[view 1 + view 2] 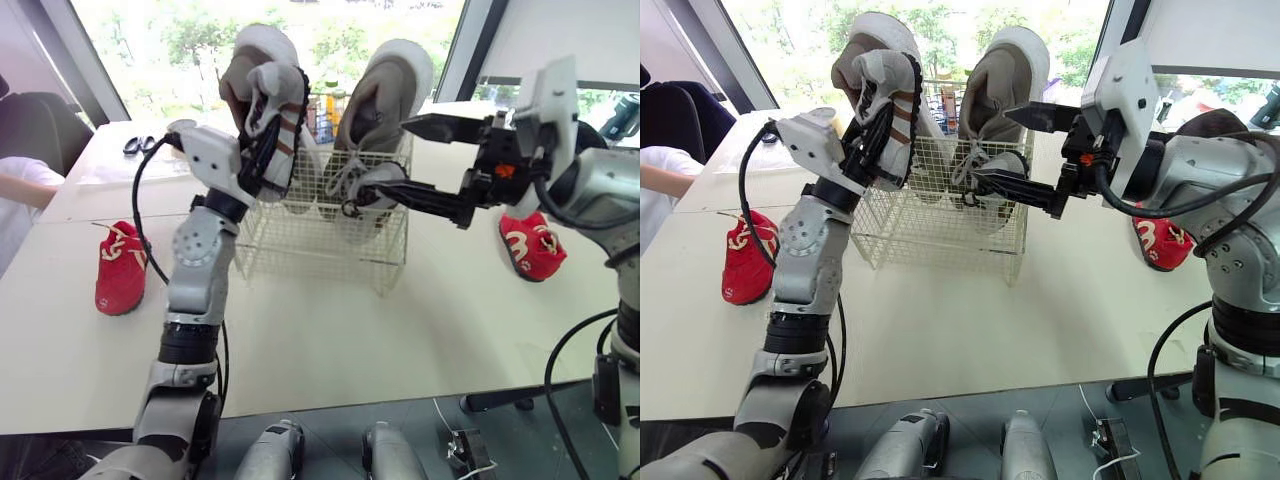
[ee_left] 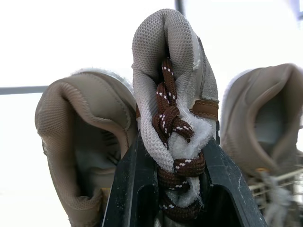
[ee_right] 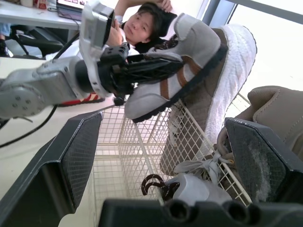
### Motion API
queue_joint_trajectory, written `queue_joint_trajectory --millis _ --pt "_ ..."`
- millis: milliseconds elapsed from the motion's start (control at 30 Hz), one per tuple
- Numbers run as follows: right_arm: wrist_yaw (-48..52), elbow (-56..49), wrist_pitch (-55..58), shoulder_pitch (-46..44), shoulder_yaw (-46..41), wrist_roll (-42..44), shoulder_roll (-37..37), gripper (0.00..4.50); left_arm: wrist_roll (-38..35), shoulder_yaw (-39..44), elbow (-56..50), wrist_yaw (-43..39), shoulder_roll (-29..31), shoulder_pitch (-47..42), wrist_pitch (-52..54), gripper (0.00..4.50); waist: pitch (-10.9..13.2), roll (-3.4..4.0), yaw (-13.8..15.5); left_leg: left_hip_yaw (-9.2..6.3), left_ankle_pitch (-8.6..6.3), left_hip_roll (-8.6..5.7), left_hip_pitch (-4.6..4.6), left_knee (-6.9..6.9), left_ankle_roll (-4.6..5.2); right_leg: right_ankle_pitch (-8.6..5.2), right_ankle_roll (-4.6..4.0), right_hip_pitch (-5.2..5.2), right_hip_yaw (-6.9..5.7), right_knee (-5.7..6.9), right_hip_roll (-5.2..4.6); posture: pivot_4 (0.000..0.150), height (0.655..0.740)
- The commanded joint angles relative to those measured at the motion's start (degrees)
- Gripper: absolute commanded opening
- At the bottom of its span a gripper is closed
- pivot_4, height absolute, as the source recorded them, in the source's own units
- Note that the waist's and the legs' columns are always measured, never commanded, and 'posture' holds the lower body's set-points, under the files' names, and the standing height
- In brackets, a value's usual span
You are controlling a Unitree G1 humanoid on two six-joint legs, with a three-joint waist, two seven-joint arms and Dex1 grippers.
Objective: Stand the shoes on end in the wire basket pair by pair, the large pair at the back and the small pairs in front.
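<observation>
The left gripper (image 1: 262,150) is clamped narrow on a small grey shoe (image 1: 275,110), its two fingers squeezing the brown-laced tongue and upper from either side. The shoe stands nearly on end in the grasp, dark sole turned away from the wrist. Directly beyond its fingertips stand the large tan shoes (image 1: 390,85), both on end at the back of the wire basket (image 1: 320,240), whose front rim lies just below the held shoe.

The right gripper (image 1: 392,158) is spread wide and holds nothing. Between its fingers, out at the tips, a second small grey shoe (image 3: 194,187) sits in the front of the basket, loose laces spilling over the wire; the lower finger looks to be just beside it, though contact cannot be made out.

The grey shoe seems light, with a soft mesh upper that gives under the fingers, so a grip on the tongue alone will probably let it swing or twist. The firmer heel counter or the sole edge would be a steadier hold for setting it upright. Loose laces may snag on the wire.

A red shoe (image 1: 122,268) lies on the table (image 1: 320,350) well outside the left arm, and another red shoe (image 1: 532,245) sits behind the right gripper's wrist; both are light and small enough to pinch across the instep
</observation>
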Motion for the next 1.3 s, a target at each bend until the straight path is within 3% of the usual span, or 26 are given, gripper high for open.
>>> queue_joint_trajectory --millis 33,200,400,700,900,1300 --pt "0.32 -0.38 -1.08 -2.04 -0.64 0.02 -0.07 4.50 6.51 1.54 1.79 8.02 -0.05 -0.20 -3.45 0.25 -0.01 0.01 -0.01 0.00 0.00 0.00 0.01 0.00 0.00 0.00 0.00 0.00 0.00 0.02 0.00 0.150 0.7400" --pt "-0.12 -0.87 -0.47 -2.11 -0.59 0.59 0.11 4.50 5.90 2.12 8.04 10.77 -2.79 -3.32 -20.53 0.25 0.00 -0.01 0.40 -0.01 0.00 -0.01 0.01 0.03 0.00 0.00 0.00 0.00 -0.01 0.04 0.00 0.150 0.7400" --pt "-0.43 -1.01 -0.16 -2.28 -0.56 0.89 0.06 4.50 1.47 3.33 13.65 11.31 -6.55 -2.20 -31.64 0.25 0.02 -0.03 0.35 -0.01 -0.01 -0.02 -0.04 0.04 0.02 0.01 0.01 -0.01 -0.02 -0.04 -0.02 0.150 0.7400" --pt "-0.37 -0.74 -0.12 -2.97 -0.17 0.81 0.20 4.50 6.57 4.88 31.91 15.03 -6.04 -1.90 -48.13 0.25 -0.02 -0.04 0.62 -0.02 -0.02 -0.05 -0.02 0.10 0.03 0.01 0.02 0.10 -0.05 -0.03 -0.02 0.150 0.7400" --pt "-0.34 -0.61 -0.02 -3.56 0.08 0.84 0.29 4.50 8.81 5.20 41.82 18.17 -5.60 -6.71 -54.97 0.25 -0.04 -0.03 0.46 -0.03 -0.02 -0.04 0.02 0.09 0.03 0.01 0.02 0.11 -0.07 0.00 -0.01 0.150 0.7400" --pt "-1.09 -1.21 0.49 -3.55 -0.20 1.19 0.13 4.50 7.28 3.73 47.62 17.37 -7.33 -12.80 -61.54 0.25 -0.02 -0.06 0.51 -0.06 -0.02 -0.06 -0.03 0.08 0.04 0.02 0.03 0.07 -0.09 0.00 -0.02 0.150 0.7400"
